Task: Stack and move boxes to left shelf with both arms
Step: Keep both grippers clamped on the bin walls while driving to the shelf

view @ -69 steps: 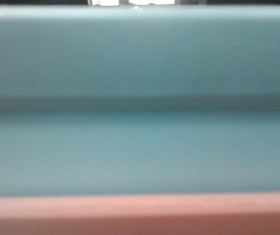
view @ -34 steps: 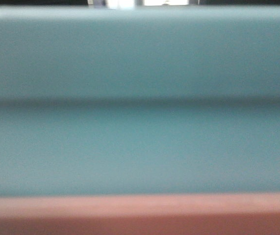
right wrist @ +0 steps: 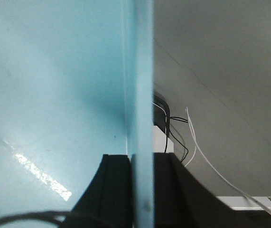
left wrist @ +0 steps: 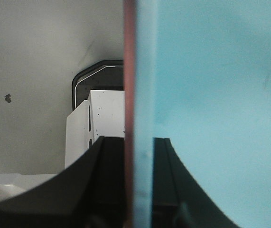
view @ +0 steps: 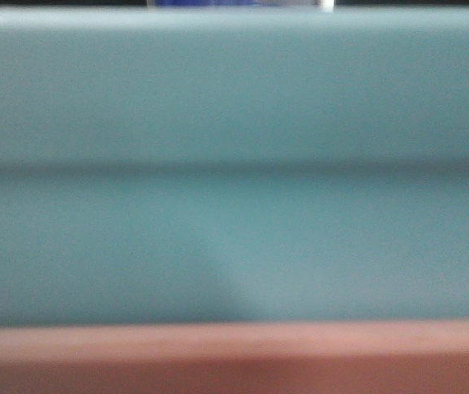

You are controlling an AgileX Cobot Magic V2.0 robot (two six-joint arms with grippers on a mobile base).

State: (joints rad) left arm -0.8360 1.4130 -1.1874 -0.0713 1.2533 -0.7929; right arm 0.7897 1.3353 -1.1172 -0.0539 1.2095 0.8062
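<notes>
The light blue matte plastic tub fills the front view, its rim band running across the top. Directly beneath it lies the rim of the salmon-pink plastic tub – the blue one sits nested in the pink.

In the left wrist view the left gripper is clenched across both walls at once. One black finger presses the outer face of the pink tub's edge, and the other is inside the blue tub. Beyond the pink edge stands a white boxy block, with a dark rounded-corner panel behind it.

The right gripper is clamped the same way on the blue tub's opposite wall – one finger inside the tub, one outside. Thin black and white wires hang just outside that wall.
</notes>
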